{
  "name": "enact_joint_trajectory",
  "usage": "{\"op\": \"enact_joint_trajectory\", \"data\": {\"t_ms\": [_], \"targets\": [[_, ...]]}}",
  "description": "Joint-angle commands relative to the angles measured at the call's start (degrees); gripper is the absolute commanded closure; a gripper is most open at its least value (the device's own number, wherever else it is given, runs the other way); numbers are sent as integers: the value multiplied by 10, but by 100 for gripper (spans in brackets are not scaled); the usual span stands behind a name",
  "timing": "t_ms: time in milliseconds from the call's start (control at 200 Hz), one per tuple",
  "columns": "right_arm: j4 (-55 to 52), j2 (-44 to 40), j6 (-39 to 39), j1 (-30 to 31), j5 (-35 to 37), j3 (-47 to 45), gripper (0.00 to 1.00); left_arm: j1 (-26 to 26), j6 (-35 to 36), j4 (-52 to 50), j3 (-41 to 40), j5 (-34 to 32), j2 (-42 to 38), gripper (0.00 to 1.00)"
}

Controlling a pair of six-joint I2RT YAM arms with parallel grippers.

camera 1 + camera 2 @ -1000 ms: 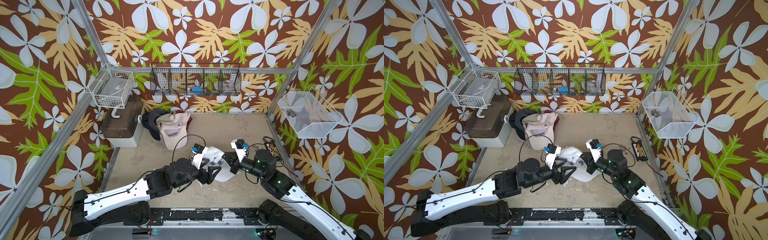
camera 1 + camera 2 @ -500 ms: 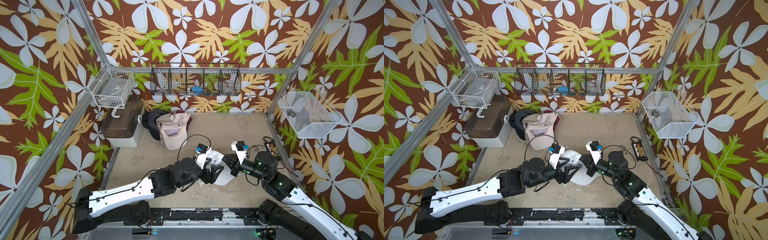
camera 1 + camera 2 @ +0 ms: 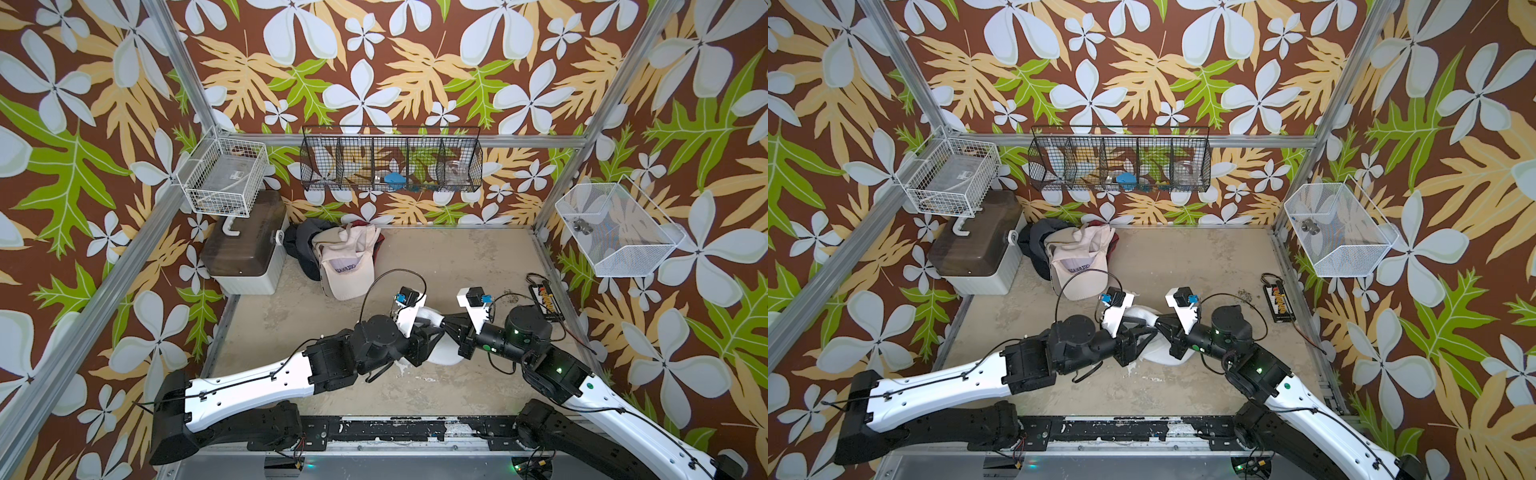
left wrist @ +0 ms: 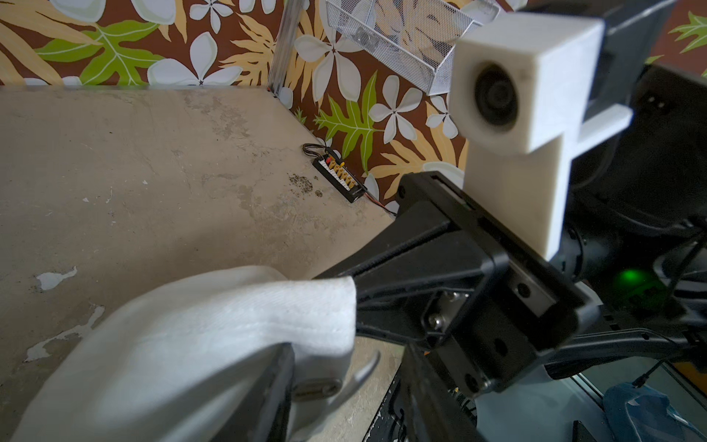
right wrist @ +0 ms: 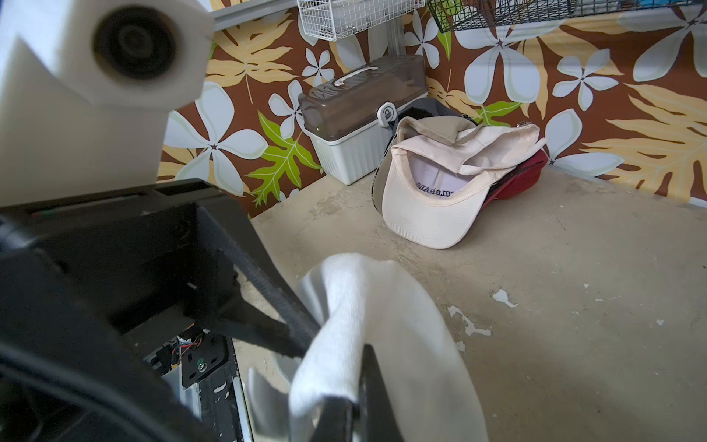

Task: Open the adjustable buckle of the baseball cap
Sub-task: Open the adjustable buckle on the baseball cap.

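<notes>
Clamping white cap (image 4: 214,325), right gripper (image 4: 357,306).

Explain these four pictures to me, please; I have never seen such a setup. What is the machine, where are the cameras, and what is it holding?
It is a robot with two arms mounted at the near edge of a table, each ending in a two-fingered pincer. Two pictures come from one overhead camera head, so they look nearly alike. The other two come from a small camera on each wrist, looking along that arm's fingers and catching the opposite arm.

Between the arms is a white cap, and its strap arches up. The right pincer is shut on the strap's end. The left pincer appears to pinch it beside the metal buckle.

At the back are a pile of caps and a lidded box. A small black connector board lies at the right.
</notes>
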Motion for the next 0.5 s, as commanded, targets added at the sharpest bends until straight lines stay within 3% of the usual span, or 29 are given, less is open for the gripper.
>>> {"op": "enact_joint_trajectory", "data": {"t_ms": [0,495], "targets": [[19,-2,6,4,11,4,100,0,8,19,5,1,1,61],[13,-5,8,5,27,2,100,-1,3,25,-11,-4,-19,87]]}}
